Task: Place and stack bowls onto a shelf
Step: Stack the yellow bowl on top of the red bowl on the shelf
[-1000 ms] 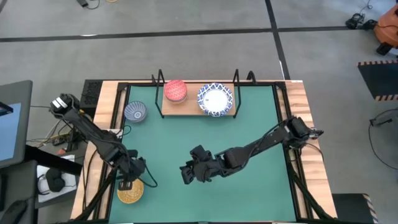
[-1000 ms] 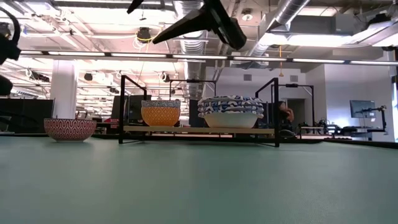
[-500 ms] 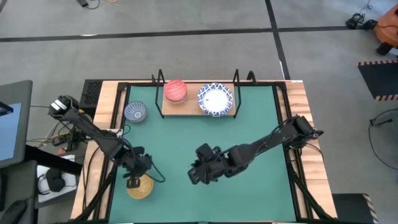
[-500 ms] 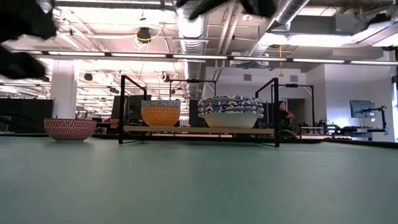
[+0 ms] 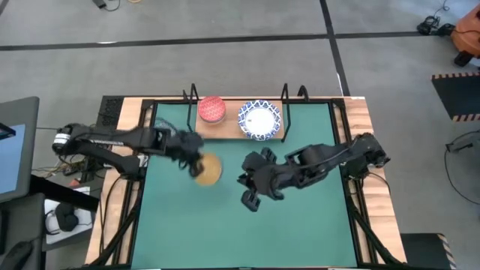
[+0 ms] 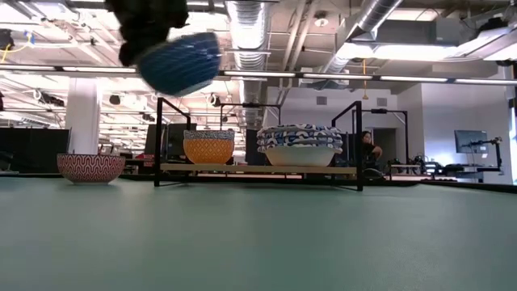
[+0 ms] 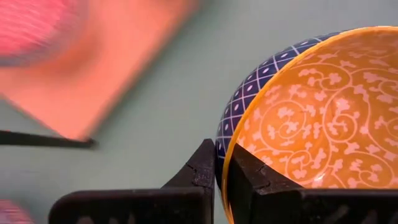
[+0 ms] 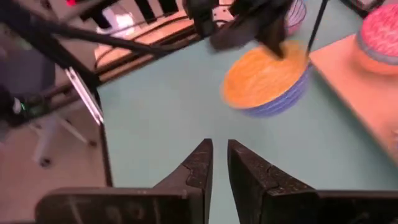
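Observation:
My left gripper point(image 5: 196, 163) is shut on a bowl point(image 5: 210, 171) that is yellow inside and blue lattice outside. It holds the bowl in the air over the mat, near and left of the shelf point(image 5: 232, 129). The bowl also shows high up in the low view point(image 6: 182, 63). On the shelf's board stand a red-inside bowl point(image 5: 211, 109) and a stack of white bowls with blue lattice rims point(image 5: 260, 120). My right gripper point(image 5: 250, 198) hangs slightly open and empty over the mat's middle. My left gripper pinches the bowl's rim point(image 7: 239, 124), one finger inside point(image 7: 249, 177) and one outside against the blue wall point(image 7: 202, 168). The fingers come slanting down from the table's left. The bowl hangs lifted clear of the mat, mouth up and slightly tilted.
Another small bowl stands on the mat left of the shelf point(image 6: 90, 167), under my left arm in the high view. The shelf's black posts point(image 5: 193, 94) rise at its corners. The green mat point(image 5: 300, 225) is bordered by a black frame and wooden edges.
My left gripper has lifted the yellow-and-blue bowl off the mat's near left corner. It has carried the bowl up, toward the far edge and right, close to the shelf. My right gripper has drifted toward the table's right and a little farther back.

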Motion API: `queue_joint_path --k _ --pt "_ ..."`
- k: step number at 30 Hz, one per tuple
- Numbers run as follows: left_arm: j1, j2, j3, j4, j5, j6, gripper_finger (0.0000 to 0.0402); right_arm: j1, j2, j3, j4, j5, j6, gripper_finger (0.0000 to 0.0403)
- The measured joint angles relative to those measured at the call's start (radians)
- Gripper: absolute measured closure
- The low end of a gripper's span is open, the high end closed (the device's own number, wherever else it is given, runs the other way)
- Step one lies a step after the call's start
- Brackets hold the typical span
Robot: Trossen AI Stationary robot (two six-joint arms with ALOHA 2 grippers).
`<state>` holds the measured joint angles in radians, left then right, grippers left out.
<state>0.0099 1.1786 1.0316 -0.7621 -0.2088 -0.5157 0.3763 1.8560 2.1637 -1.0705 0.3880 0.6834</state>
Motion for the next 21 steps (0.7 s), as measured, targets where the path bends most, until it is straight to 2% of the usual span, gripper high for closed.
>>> queue_joint_path --k 5,11,15,21 --pt "0.152 0.0 0.102 -0.009 -0.085 0.014 0.0398 -0.008 0.001 0.077 -0.188 0.004 -0.089 0.0335" --pt "0.342 0.02 0.207 0.007 -0.087 0.17 0.0397 -0.084 0.002 0.077 -0.294 0.007 -0.168 0.0337" --pt "0.493 0.115 0.265 0.01 -0.023 0.322 0.0398 -0.166 0.002 0.077 -0.314 0.006 -0.193 0.0337" --pt "0.669 0.341 0.398 -0.009 0.077 0.515 0.0398 -0.299 0.001 0.077 -0.337 0.005 -0.221 0.0337"
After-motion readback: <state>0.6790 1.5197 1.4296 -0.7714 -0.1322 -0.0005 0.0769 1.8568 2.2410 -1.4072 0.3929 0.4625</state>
